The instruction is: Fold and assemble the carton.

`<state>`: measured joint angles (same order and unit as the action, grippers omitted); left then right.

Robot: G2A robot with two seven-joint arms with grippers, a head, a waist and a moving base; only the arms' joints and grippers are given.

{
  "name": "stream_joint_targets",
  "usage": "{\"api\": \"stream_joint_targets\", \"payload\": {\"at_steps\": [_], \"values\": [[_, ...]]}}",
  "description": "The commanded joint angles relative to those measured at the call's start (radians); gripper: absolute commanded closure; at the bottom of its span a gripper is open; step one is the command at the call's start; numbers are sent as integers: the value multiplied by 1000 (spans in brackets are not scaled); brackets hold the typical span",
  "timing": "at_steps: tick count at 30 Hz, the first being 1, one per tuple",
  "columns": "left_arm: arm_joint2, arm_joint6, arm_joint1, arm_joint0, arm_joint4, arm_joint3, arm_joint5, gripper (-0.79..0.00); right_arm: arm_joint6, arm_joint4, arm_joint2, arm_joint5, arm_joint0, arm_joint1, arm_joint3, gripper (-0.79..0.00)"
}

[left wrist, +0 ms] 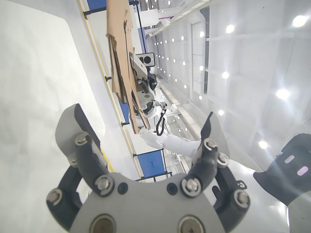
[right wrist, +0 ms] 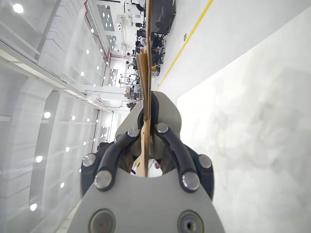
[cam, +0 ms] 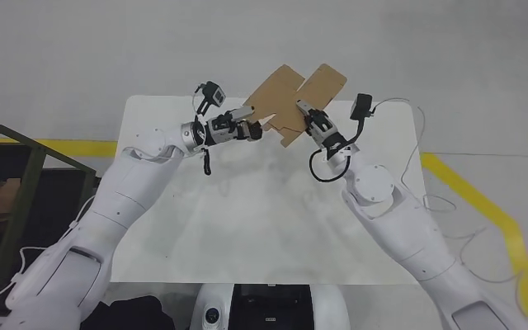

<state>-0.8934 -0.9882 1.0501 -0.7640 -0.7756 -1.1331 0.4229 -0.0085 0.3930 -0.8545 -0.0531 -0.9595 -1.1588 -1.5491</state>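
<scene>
**Carton lifted flat, folding not yet begun**

Over the far half of the white counter [cam: 247, 223], the left end effector [cam: 250, 129] hovers with its fingers spread wide and nothing between them. It sits just beside the near-left edge of the flat brown cardboard carton [cam: 289, 91]; I cannot tell whether it touches. The right end effector [right wrist: 149, 103] is pinched tight on the carton, with the board's layered edge running between its fingers. The carton hangs in the air above the counter's far edge, its panels pressed together as a flat blank. By my reading the task is at an early stage. The blank is picked up, but opening it into a box shape and folding and closing the flaps all remain.
</scene>
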Motion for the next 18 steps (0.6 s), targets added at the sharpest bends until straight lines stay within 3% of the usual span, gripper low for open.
{"api": "stream_joint_targets", "payload": {"at_steps": [1,8,10,14,16,18], "values": [[-1,10,6,5,3,11,8,-785,-1,-9,-1,4,-3,-4,-3,0],[-1,21,25,21,5,56,9,-785,-1,-32,-8,11,-4,-21,1,0],[1,21,30,23,4,68,8,-742,-2,-41,-8,14,-2,-26,6,0],[3,20,41,28,7,89,10,-573,-3,-46,-9,11,-2,-37,19,0],[2,19,45,30,8,96,12,-431,-5,-49,-10,12,-1,-42,24,0],[-1,18,49,32,9,103,14,-379,-7,-53,-13,11,-2,-47,28,0]]}}
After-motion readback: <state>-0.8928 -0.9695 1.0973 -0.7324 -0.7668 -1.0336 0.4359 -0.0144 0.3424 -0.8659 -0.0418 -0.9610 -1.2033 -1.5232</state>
